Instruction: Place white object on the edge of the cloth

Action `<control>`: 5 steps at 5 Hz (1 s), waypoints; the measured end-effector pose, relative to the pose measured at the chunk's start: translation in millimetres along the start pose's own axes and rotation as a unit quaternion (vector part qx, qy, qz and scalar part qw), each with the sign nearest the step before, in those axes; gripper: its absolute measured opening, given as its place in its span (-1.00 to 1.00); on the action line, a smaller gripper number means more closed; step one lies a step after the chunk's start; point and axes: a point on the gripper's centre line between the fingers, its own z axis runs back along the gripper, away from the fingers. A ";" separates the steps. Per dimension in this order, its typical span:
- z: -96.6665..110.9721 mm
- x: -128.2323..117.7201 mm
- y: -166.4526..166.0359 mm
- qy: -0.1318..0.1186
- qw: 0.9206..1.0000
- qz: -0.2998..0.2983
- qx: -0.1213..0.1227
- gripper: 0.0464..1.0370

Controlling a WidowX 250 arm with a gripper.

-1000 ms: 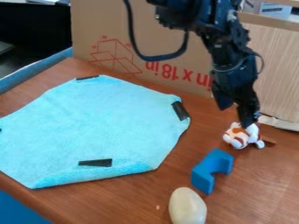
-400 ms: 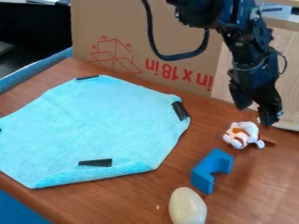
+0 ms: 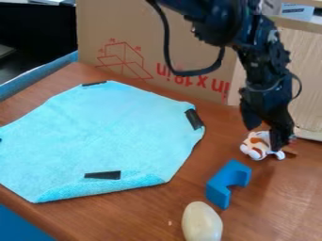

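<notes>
As if to straddle the toy [image 3: 254, 144], probably the white object, the gripper [image 3: 267, 136] hangs at it with fingers parted, clasping nothing. Soft, plush and orange-patched, the toy sits on the wood-grained table [image 3: 141, 219], apart from the cloth [image 3: 107, 132]. Nearer lie a notched blue block [image 3: 219, 188] and smooth, cream egg [image 3: 201, 223]. Black strips [image 3: 102, 175] presumably pin the fuzzy turquoise cloth.
</notes>
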 end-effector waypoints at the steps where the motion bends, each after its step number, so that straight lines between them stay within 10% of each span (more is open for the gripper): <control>1: -12.6 -17.9 8.9 0.042 0.999 0.015 0.017 0.83; 3: -11.1 -38.8 15.1 0.057 0.998 0.037 0.007 0.07; 5: 40.8 -19.6 20.8 -0.005 0.997 0.066 -0.025 0.07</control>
